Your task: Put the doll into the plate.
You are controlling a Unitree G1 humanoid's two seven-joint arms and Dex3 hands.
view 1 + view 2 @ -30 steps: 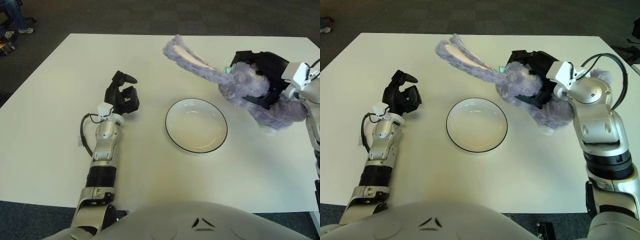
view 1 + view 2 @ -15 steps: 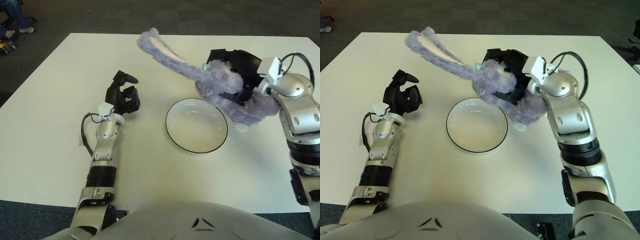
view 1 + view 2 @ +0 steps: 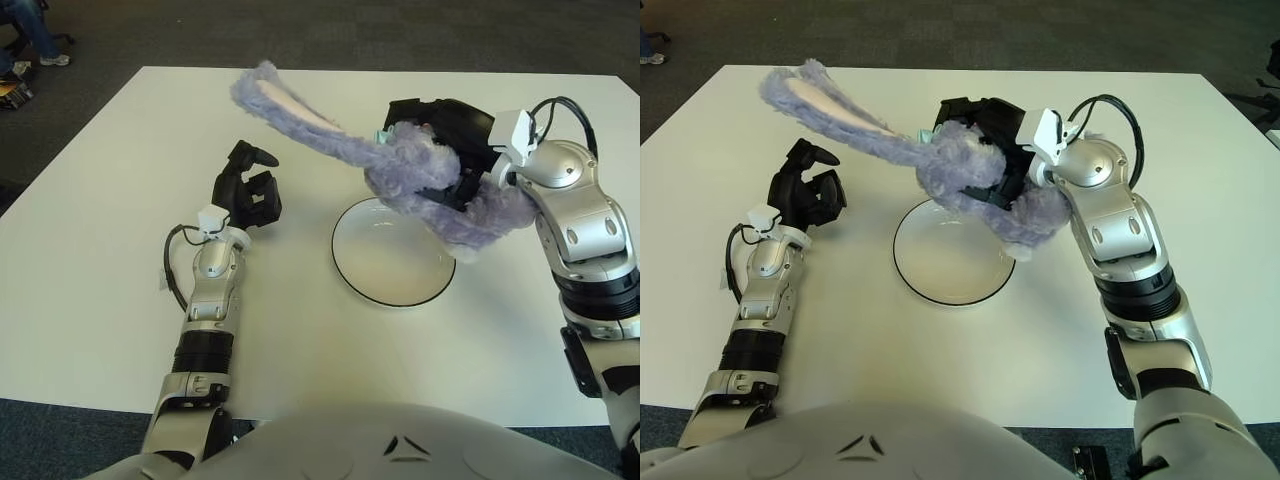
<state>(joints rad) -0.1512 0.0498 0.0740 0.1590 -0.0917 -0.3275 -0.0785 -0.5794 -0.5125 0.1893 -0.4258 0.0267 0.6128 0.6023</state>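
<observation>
Swung in from the bench's right side within the last second: right hand [image 3: 455,135], fingers clamped around the purple doll [image 3: 430,180]. Now hanging over the far-right rim of the plate [image 3: 385,285], long ear [image 3: 290,105] trailing out to the left past the dish. Transport nearly done; probably only a small shift toward centre, lowering and release left. Left hand [image 3: 245,190] idle, well left of the plate, fingers curled, holding nothing.
</observation>
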